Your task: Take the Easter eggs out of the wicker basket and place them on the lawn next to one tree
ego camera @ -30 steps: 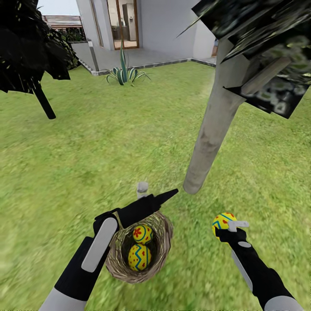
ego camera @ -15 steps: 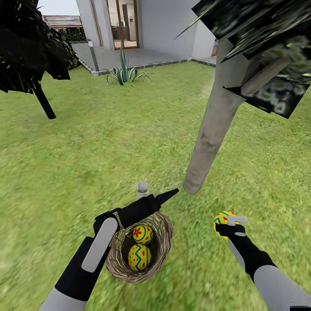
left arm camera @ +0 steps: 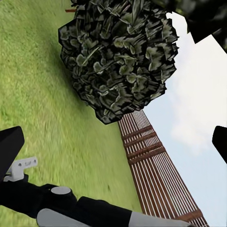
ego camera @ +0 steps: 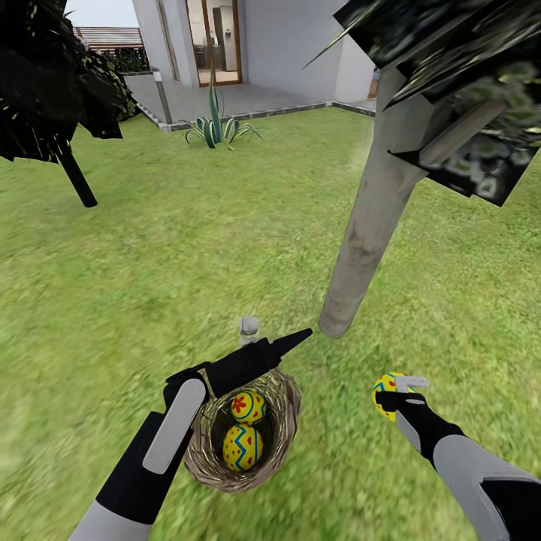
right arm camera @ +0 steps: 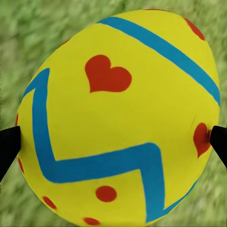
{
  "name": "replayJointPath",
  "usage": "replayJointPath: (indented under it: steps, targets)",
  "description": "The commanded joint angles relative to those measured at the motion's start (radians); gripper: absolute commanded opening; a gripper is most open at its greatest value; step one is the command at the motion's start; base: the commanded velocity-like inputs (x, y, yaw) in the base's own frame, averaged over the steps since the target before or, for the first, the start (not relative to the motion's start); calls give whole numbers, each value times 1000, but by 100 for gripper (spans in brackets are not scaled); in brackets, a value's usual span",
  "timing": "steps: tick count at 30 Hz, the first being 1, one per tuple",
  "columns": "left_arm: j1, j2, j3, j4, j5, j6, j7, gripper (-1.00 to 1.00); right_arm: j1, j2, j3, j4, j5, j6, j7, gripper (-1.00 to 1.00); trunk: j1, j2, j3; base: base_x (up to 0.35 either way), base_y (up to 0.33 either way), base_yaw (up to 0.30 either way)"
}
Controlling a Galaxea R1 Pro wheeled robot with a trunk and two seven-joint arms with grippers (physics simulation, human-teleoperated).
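Lowered slightly, right jaws (ego camera: 394, 388) clamp unlabelled egg (right arm camera: 118, 118) above lawn (ego camera: 188, 248).

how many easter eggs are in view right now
3: two eggs in the wicker basket, one egg in the right gripper over the lawn.

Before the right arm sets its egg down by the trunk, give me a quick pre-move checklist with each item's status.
1. Right gripper shut on the held egg, a fingertip at each side: ok.
2. Egg already touching the lawn: cannot tell.
3. Drop spot beside the tree trunk, grass bare there: ok.
4. Wicker basket emptied: not ok, two eggs lie inside.
5. Left gripper above the basket's far rim, holding nothing, its fingers spread: ok.
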Motion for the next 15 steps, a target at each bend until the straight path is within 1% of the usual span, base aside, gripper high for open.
replayJointPath:
  steps: [1,8,11,15]
  targets:
    - [0,-1,1,0,6,7,1,100,0,0,5,-2,-7,6,-5,-100,0,0,-1,0,0,0]
    - [0,-1,-1,0,6,6,-1,100,0,-1,5,-2,-9,7,-5,-100,0,0,-1,0,0,0]
    - [0,-1,-1,1,6,6,-1,100,1,-2,5,-3,-11,3,-11,-100,11,-21,-10,0,0,0]
    - [0,-1,-1,1,6,6,-1,100,1,-1,6,-5,-2,4,-12,-100,27,-49,-23,0,0,0]
